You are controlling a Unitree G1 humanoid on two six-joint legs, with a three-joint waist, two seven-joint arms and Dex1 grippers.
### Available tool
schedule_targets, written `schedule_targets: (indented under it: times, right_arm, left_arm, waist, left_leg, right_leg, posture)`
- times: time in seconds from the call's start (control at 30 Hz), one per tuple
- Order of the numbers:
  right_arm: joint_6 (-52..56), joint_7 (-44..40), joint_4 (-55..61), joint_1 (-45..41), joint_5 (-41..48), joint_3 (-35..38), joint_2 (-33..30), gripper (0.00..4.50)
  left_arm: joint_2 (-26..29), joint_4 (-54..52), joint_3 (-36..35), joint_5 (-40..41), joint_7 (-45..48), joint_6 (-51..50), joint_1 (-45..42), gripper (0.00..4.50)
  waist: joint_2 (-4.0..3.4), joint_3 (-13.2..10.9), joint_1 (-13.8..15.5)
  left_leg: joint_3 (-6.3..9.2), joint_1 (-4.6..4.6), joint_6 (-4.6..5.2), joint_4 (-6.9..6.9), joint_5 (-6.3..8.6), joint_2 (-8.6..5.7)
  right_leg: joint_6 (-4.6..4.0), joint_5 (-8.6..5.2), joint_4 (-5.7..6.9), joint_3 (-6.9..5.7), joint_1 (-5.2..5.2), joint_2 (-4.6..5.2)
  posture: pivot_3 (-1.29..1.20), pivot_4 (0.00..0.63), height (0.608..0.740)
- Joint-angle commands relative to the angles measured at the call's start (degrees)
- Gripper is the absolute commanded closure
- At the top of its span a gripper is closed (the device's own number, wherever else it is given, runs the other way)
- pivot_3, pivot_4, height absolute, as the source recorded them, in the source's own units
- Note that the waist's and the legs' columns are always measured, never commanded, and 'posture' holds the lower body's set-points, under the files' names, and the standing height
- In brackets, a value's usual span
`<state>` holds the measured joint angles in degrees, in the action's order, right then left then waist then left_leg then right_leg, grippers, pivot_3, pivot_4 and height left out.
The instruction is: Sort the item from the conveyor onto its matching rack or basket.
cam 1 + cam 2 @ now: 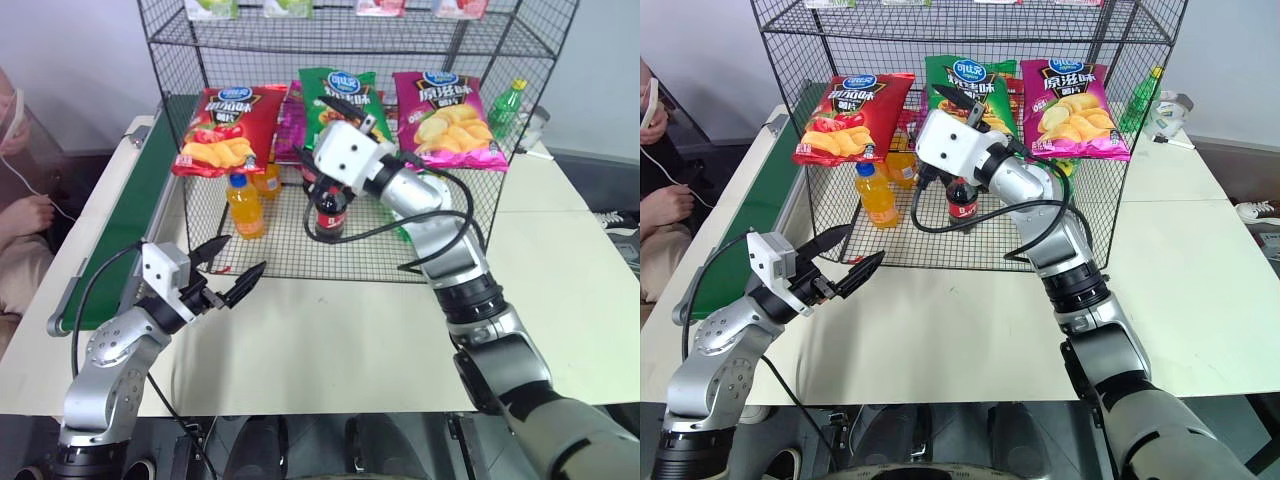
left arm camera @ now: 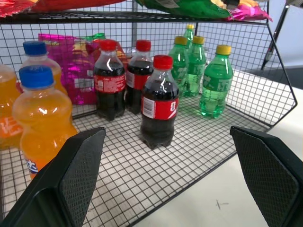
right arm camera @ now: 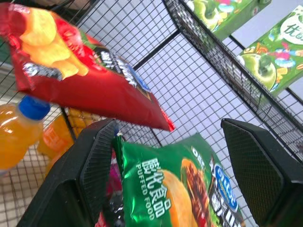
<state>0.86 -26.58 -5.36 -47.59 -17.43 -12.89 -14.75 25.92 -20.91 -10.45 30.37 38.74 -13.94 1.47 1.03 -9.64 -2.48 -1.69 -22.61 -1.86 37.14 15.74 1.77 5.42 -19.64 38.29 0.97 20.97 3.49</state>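
Nearest, the left gripper [image 1: 228, 268] waits spread and empty; at twelve o'clock, the right gripper [image 1: 352, 108] stands released beside the green crisp bag [image 1: 338, 92], seemingly just shelved on the rack [image 1: 480, 150].

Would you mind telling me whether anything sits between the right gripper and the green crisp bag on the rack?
Nothing visible does: the right gripper is open right at the green crisp bag lying on the rack shelf.

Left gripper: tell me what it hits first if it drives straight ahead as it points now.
Probably the front edge of the rack, then the nearest cola bottle. The left gripper is open and aimed there; depth is uncertain.
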Motion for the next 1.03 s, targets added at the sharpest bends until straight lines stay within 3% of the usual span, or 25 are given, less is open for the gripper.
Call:
schedule_targets:
  times: [0.03,0.17,0.27,0.4,0.5,0.63,0.8,1.03]
  right_arm:
    - [0.5,-4.2,8.7,1.8,10.2,1.5,3.0,0.81]
    - [6.4,-8.7,17.4,6.0,24.6,4.8,5.6,0.81]
    - [15.5,-12.9,23.9,10.4,37.8,9.1,3.5,0.81]
    - [27.2,-19.0,33.6,21.2,53.6,16.7,-6.7,0.81]
    - [30.1,-24.5,36.0,30.2,58.4,22.9,-16.4,0.81]
    - [28.9,-32.8,32.6,42.1,60.4,33.3,-26.6,0.81]
    - [11.2,-37.9,17.0,48.4,50.2,37.8,-27.4,0.81]
    - [6.5,-39.1,12.4,49.5,49.3,39.6,-29.3,0.81]
  left_arm:
    - [0.5,-1.2,-1.2,-0.1,0.2,1.6,0.2,0.0]
    - [1.2,-1.3,-1.6,0.6,0.6,0.7,0.4,0.0]
    - [3.2,-1.5,-2.7,0.3,1.3,0.7,0.7,0.0]
    - [8.4,-0.8,-7.3,3.0,3.1,-2.2,0.7,0.0]
    - [11.9,0.9,-10.1,5.4,5.8,-4.5,1.0,0.0]
    - [16.2,4.1,-13.3,6.7,9.1,-7.0,2.1,0.0]
    - [17.3,11.3,-14.3,3.2,10.4,-4.0,1.9,0.0]
    - [17.9,14.6,-14.5,0.2,10.5,-1.7,1.9,0.0]
  waist:
    - [0.0,0.0,-0.1]
    - [-0.01,0.0,-0.2]
    - [0.02,0.0,0.3]
    - [0.03,0.0,0.9]
    - [-0.03,0.0,1.3]
    - [-0.07,0.0,1.3]
    - [-0.06,0.0,1.5]
    - [-0.1,-0.1,1.5]
  left_leg:
    - [0.0,-0.01,0.0,-0.02,0.0,0.01]
    - [0.0,-0.12,0.0,-0.08,0.0,0.11]
    - [0.08,-0.21,0.0,-0.03,0.0,0.09]
    - [0.14,-0.21,0.06,0.01,0.04,-0.01]
    - [0.14,-0.23,0.08,-0.05,0.05,0.0]
    - [0.13,-0.2,0.08,-0.11,0.05,0.01]
    - [0.07,0.26,0.09,-0.11,0.05,0.02]
    - [0.07,0.19,0.1,-0.08,0.06,0.02]
  right_leg:
    - [0.0,0.0,0.0,0.0,0.03,-0.01]
    - [0.0,0.0,0.03,0.02,0.19,-0.13]
    - [0.0,0.0,0.01,-0.07,0.17,-0.08]
    - [0.0,0.0,-0.19,-0.14,-0.01,0.09]
    - [-0.01,0.0,-0.23,-0.13,0.03,0.1]
    - [-0.03,-0.01,-0.27,-0.13,0.02,0.07]
    - [-0.05,-0.02,-0.28,-0.08,-0.4,0.02]
    - [-0.03,-0.01,-0.28,-0.08,-0.35,0.03]
  posture:
    - [0.0,0.15,0.739]
    - [0.0,0.15,0.739]
    - [0.0,0.15,0.739]
    - [0.0,0.15,0.739]
    - [0.0,0.15,0.739]
    - [0.0,0.15,0.739]
    - [0.0,0.15,0.739]
    - [0.0,0.15,0.739]
